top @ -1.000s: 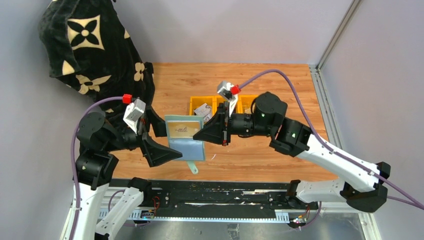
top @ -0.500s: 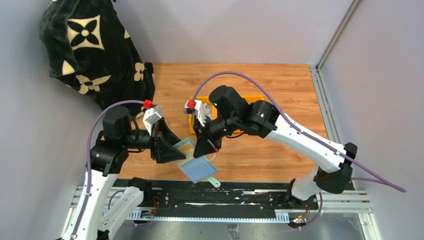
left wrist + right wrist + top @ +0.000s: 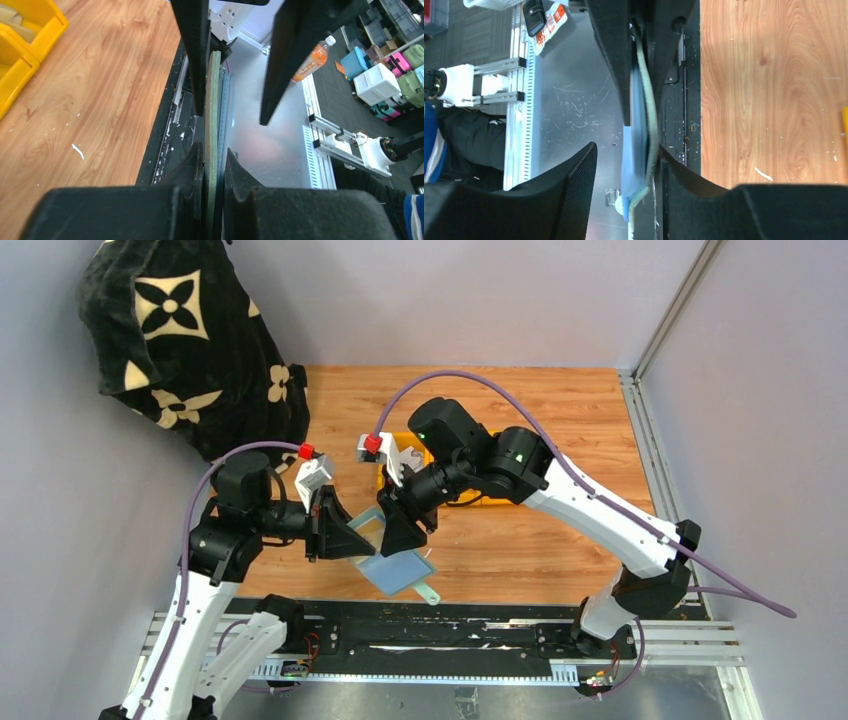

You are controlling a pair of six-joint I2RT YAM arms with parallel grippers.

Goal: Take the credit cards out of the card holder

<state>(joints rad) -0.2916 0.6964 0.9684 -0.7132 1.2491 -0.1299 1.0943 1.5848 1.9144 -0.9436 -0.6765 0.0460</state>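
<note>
Looks early in the task: no card clear of the holder [image 3: 398, 565] yet, only a tan card [image 3: 368, 527], apparently, showing in the upper flap's pocket. Holder open and seemingly lifted off the table [image 3: 560, 410], lower middle of the top view, over the near edge. Left gripper [image 3: 348, 538] pressed together on the holder's left edge. Right gripper [image 3: 402, 532] spread, holder between its fingers and close against one of them, not yet pinched. Leaves every card to pull out and set down. Underneath, orange-brown wood with white flecks [image 3: 77, 151], yellow bins [image 3: 22, 30] behind the right arm, a black rail [image 3: 480, 625] along the bottom. Upper left, a black cloth [image 3: 180, 330] with cream flowers; around, grey walls [image 3: 450, 300]. Past the table in the wrist views, an orange bottle [image 3: 314, 57] and coloured cases [image 3: 407, 86].
</note>
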